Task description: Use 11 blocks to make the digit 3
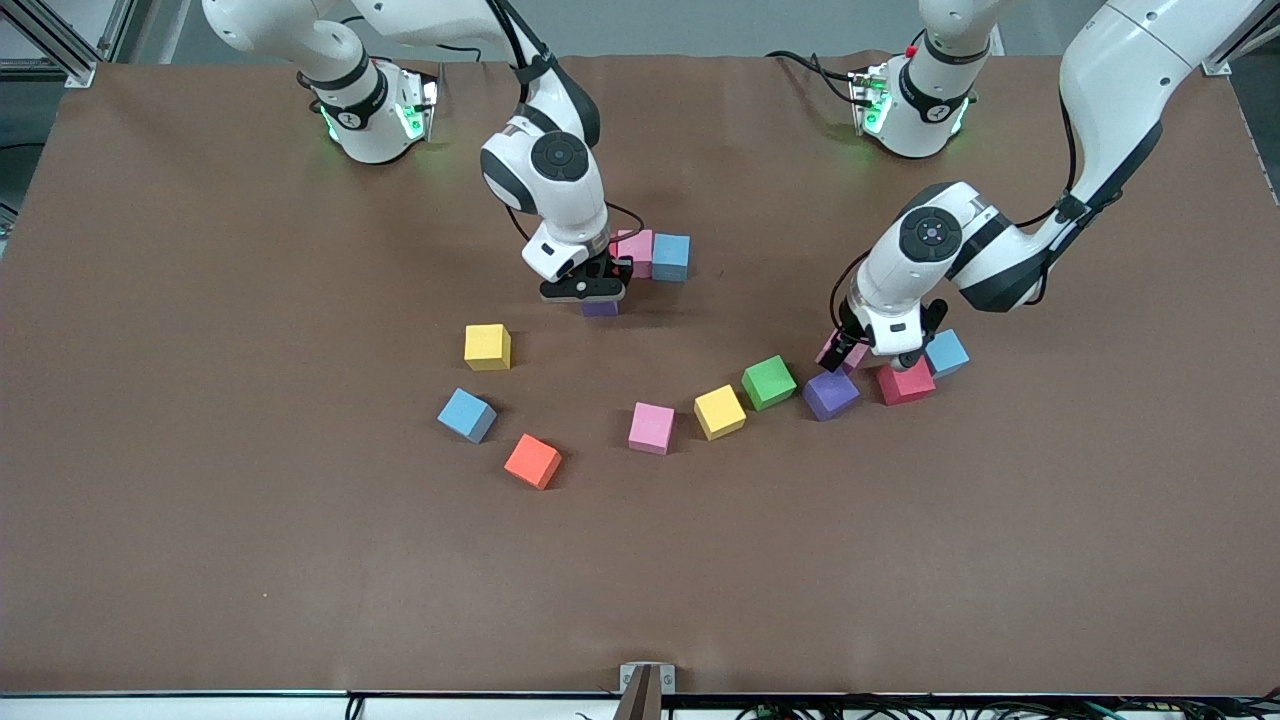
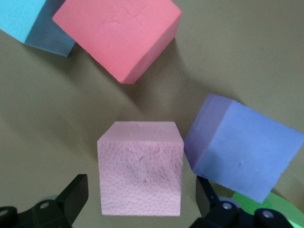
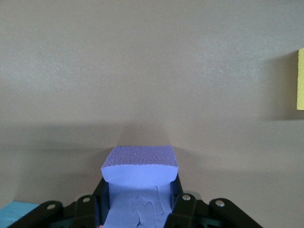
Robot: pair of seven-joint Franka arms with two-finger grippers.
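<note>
1. Right gripper (image 1: 598,292): the jaws are narrow and clamped on a purple block (image 3: 139,164). The block sits low, directly between the fingers, just beside the pink block (image 1: 634,247) and blue block (image 1: 671,256) that start the digit 3. Whether it already touches the surface cannot be told.
2. Seat this purple block so one face lies flush against the pink block beside the gripper. Keep its edges parallel to the pink and blue pair before release; a tilted cube leaves a gap in the figure.
3. Release only when the block rests flat. Withdraw straight up so the fingers do not drag the soft foam or nudge its neighbours.
4. Left gripper (image 2: 142,199): the jaws stand wide, one finger on each side of a second pink block (image 2: 141,168), which lies directly below and between them, on the surface.
5. A second purple block (image 2: 242,145) lies just beside one finger, and a red block (image 2: 118,35) lies ahead of the gripper, with another blue block (image 2: 33,23) next to it. Lower the left gripper squarely so that finger slips into the narrow gap without pushing the purple block.
6. Close on the flat side faces of the pink block, centred, with light force.
7. The green cube (image 1: 768,382), near the left gripper, is not part of the figure; leave it.
</note>
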